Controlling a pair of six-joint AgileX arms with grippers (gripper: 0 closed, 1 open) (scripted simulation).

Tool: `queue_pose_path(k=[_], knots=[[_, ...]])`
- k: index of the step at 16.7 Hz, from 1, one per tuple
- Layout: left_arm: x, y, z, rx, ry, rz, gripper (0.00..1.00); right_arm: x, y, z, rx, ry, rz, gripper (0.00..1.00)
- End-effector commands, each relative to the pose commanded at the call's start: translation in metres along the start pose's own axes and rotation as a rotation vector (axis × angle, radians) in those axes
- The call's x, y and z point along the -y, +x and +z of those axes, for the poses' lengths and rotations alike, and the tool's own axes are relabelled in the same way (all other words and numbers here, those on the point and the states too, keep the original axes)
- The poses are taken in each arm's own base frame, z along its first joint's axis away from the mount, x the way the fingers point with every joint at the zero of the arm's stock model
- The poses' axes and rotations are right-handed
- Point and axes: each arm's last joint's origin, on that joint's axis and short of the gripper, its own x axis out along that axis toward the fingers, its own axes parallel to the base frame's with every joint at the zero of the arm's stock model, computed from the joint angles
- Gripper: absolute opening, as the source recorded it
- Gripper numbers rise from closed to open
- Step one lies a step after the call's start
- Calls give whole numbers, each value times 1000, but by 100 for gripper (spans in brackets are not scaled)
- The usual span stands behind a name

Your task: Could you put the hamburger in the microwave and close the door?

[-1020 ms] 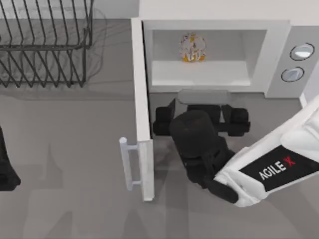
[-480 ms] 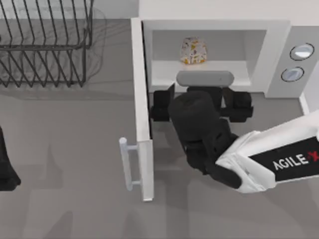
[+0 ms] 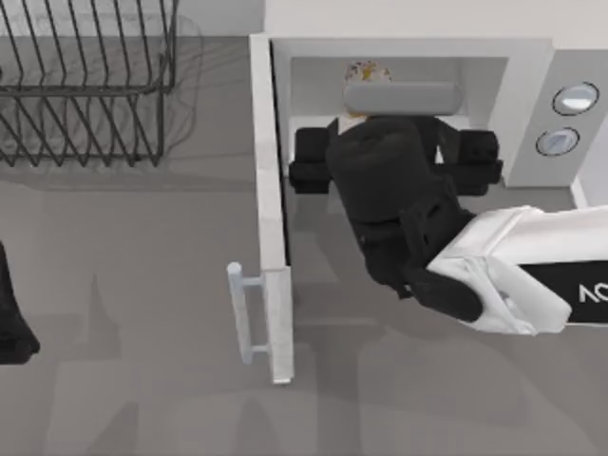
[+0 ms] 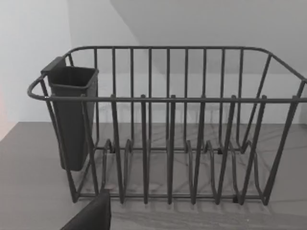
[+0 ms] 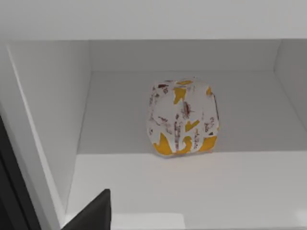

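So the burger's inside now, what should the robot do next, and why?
Probably pull the right pincer back out of the microwave. The burger already sits deep inside, apart from it, while the door stands wide open and can't swing shut past the arm.

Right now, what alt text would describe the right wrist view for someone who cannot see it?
A small speckled cream hamburger with orange-yellow patches sits at the back of the microwave, on its pale white floor. White walls enclose it on both sides.
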Motion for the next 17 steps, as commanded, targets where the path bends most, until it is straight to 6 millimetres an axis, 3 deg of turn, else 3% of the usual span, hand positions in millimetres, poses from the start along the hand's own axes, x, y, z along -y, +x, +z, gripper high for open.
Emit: queue_pose_path(k=[4,7,10,13,17], knots=[[0,0,0,0,0,0,100,3,0,1,-1,-1,-2,100],[0,0,0,0,0,0,100,27,-4,16,3,5,-2,100],[0,0,0,0,0,0,100,73,-20,38,14,22,7,100],[0,0,0,0,0,0,100,133,-52,54,45,58,26,100],[0,0,0,0,0,0,100,209,-110,40,130,108,52,100]])
